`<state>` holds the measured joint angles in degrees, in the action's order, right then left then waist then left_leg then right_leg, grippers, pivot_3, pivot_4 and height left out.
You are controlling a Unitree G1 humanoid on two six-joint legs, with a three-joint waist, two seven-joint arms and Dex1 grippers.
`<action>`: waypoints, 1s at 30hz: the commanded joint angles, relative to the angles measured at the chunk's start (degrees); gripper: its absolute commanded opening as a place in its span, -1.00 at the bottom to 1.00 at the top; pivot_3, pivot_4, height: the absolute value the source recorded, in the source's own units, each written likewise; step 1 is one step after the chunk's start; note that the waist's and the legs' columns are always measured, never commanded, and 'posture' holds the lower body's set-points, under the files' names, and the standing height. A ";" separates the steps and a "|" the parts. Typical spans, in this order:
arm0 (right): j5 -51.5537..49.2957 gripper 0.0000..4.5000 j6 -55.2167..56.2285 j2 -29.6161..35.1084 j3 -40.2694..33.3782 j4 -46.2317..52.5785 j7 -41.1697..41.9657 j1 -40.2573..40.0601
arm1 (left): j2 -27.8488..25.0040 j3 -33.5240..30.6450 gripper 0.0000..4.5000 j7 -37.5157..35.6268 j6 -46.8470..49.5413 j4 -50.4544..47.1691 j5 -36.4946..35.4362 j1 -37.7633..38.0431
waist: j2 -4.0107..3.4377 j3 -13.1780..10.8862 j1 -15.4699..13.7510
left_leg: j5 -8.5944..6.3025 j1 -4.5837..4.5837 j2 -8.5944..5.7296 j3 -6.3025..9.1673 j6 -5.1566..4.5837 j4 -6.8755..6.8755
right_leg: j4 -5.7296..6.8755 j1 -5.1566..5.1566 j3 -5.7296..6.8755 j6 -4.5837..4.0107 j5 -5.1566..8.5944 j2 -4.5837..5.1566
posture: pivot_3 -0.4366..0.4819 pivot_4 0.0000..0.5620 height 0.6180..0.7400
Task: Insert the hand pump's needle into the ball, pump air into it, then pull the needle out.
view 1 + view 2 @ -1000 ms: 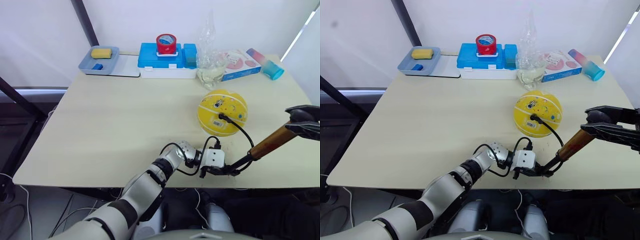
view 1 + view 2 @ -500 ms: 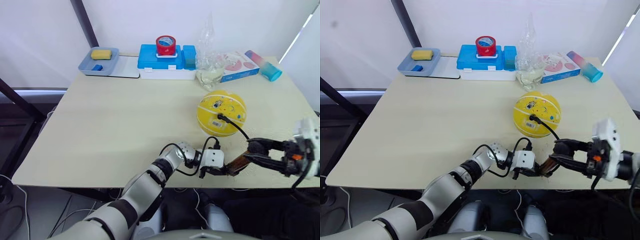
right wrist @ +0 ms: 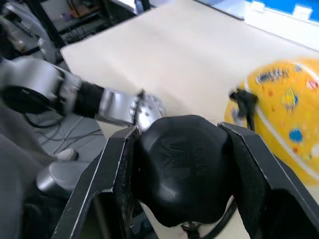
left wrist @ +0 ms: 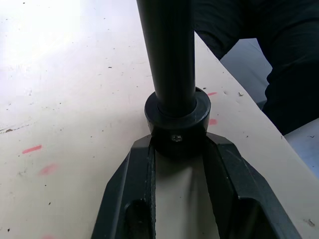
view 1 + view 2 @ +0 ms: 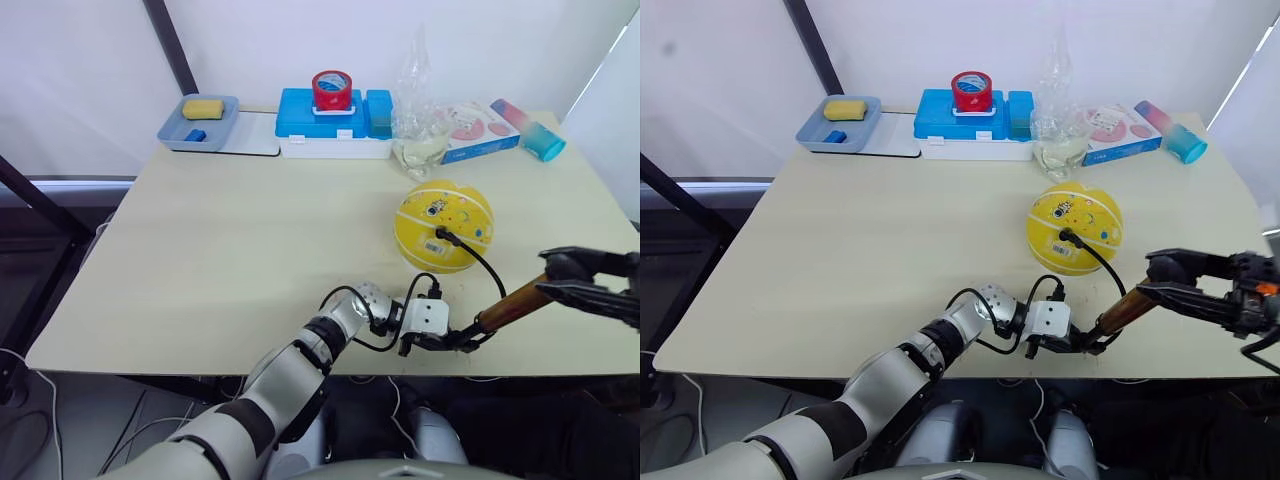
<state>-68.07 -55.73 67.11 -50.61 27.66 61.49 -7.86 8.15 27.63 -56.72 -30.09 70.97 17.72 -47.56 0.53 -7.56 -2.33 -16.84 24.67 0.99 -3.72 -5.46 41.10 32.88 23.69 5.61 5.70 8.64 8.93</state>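
Near table's front edge, hand pump [image 5: 508, 309] slanting, handle up-right, base in left pincer [image 5: 452, 340]

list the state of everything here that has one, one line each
ball: round, resting on the table, hose plugged into it
hand pump: tilted, base end on the table, handle end raised
hose: curved, running from ball to pump base
left hand: shut on the pump's base end
right hand: shut on the pump's black handle
blue case: lid closed, red tape roll on top
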 commanded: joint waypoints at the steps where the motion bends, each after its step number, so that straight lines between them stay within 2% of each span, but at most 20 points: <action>1: -3.49 -0.11 -3.26 2.97 -6.76 -2.51 -0.40 3.12 | 2.78 1.45 -0.60 -0.12 1.53 2.27 2.25 0.34 | 0.07 -0.04 0.00 | 0.00 -0.01 0.00 0.01 0.00 0.00 | 0.00 0.00 0.01 0.00 0.00 0.00 | -0.05 -0.47 0.82; 4: -4.11 -0.11 -5.54 4.96 -7.52 -3.94 -0.41 5.30 | 2.71 1.47 -0.60 -0.12 1.49 2.27 2.30 0.35 | 0.03 -0.03 0.03 | 0.00 0.02 0.00 0.01 0.00 0.00 | -0.01 0.00 0.01 0.00 0.00 0.00 | -0.05 -0.47 0.82; 7: -1.10 -0.11 -5.61 3.90 -5.44 -2.69 0.41 4.26 | 2.76 1.54 -0.60 -0.11 1.48 2.25 2.34 0.38 | 0.02 -0.02 0.00 | 0.00 0.05 -0.01 0.00 0.00 0.00 | -0.01 0.03 0.00 -0.01 0.00 0.01 | -0.05 -0.47 0.82; 15: 10.84 -0.11 4.78 -6.22 12.53 3.23 -1.04 -2.53 | 2.72 1.59 -0.61 -0.29 1.42 2.25 2.39 0.25 | 0.25 0.19 0.03 | 0.00 -0.06 -0.01 -0.02 0.00 0.04 | 0.02 -0.07 -0.03 0.03 0.01 -0.01 | -0.05 -0.47 0.82; 22: 22.24 -0.11 15.24 -13.32 25.57 2.45 -2.94 -6.89 | 2.57 1.57 -0.61 -0.27 1.49 2.24 2.39 0.25 | 0.31 0.29 0.03 | 0.00 -0.06 -0.01 0.01 0.00 0.02 | 0.02 -0.06 0.00 0.01 0.00 -0.04 | -0.05 -0.47 0.82; 26: 21.13 -0.11 16.46 -14.40 24.78 3.04 -3.10 -6.97 | 2.51 1.54 -0.61 -0.36 1.45 2.20 2.35 0.40 | 0.28 0.30 0.01 | 0.00 -0.07 -0.01 0.00 0.00 0.03 | 0.03 -0.07 0.00 0.01 0.00 -0.04 | -0.05 -0.47 0.82; 30: 14.80 -0.11 13.81 -11.74 15.83 3.20 -1.83 -5.31 | 2.39 1.57 -0.61 -0.34 1.42 2.25 2.38 0.39 | 0.19 0.23 0.00 | 0.00 -0.01 0.00 0.00 0.00 0.03 | 0.02 -0.01 0.00 0.00 0.00 -0.04 | -0.05 -0.47 0.82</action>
<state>-50.27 -40.42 53.42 -29.06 30.21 58.31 -13.54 8.15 27.79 -56.75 -30.11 71.03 17.82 -47.56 0.72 -7.33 -2.33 -16.83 24.68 0.98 -3.71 -5.46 41.13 32.89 23.68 5.60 5.70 8.63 8.90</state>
